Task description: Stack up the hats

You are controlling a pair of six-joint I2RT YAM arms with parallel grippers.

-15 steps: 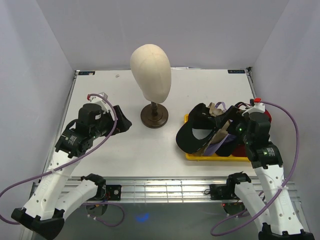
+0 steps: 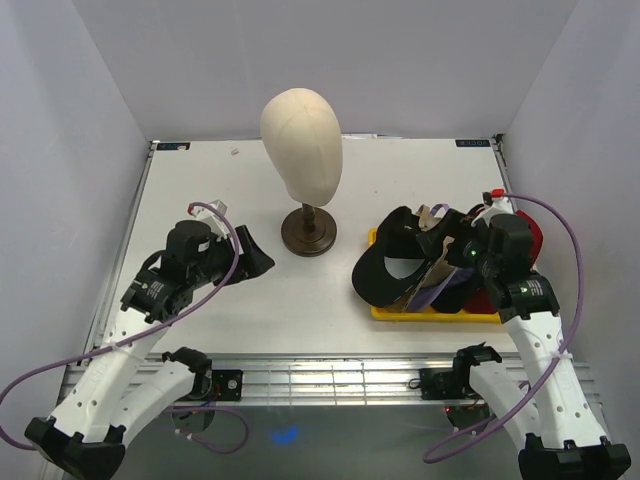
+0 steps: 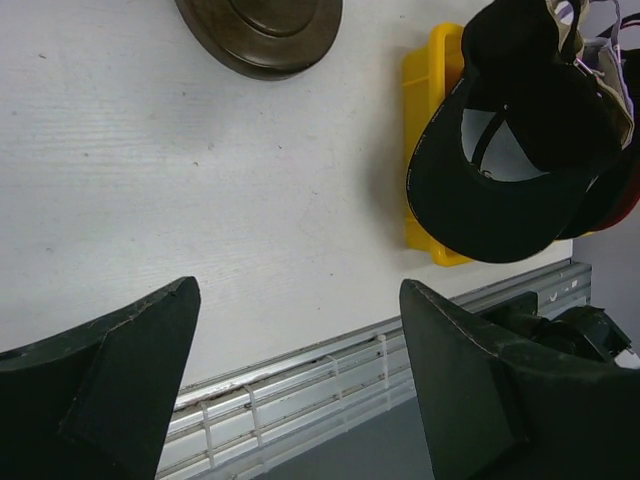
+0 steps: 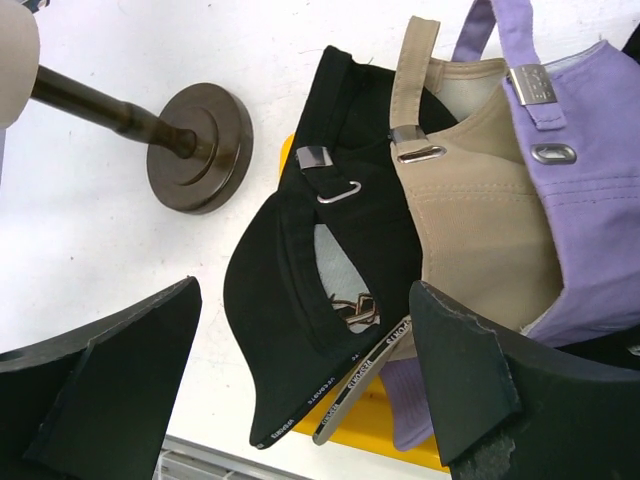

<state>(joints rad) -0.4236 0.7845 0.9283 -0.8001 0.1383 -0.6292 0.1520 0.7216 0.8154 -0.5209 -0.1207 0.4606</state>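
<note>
Writing: white lettering is seen along the brim edge of the black cap [image 4: 300,300]; it is too small to be read. The pale back of a stitched logo shows inside its crown.
Hats, location: five caps are heaped in the yellow tray [image 3: 425,100] at the right side of the table [image 2: 300,290].
Black cap: lies upturned with its inside showing and overhangs the tray's left edge.
Tan cap [image 4: 470,220]: lies just beside the black cap, with a metal strap buckle showing.
Lavender cap [image 4: 590,200]: rests against the tan cap, its strap clip visible.
Red cap [image 2: 535,235]: mostly hidden at the tray's right side.
Left gripper [image 3: 297,290]: spread wide and empty over bare table.
Right gripper [image 4: 305,288]: spread wide, nothing grasped, above the black cap.
Other: a mannequin head [image 2: 302,130] is mounted on a dark round stand base [image 4: 200,148], left of the tray.
</note>
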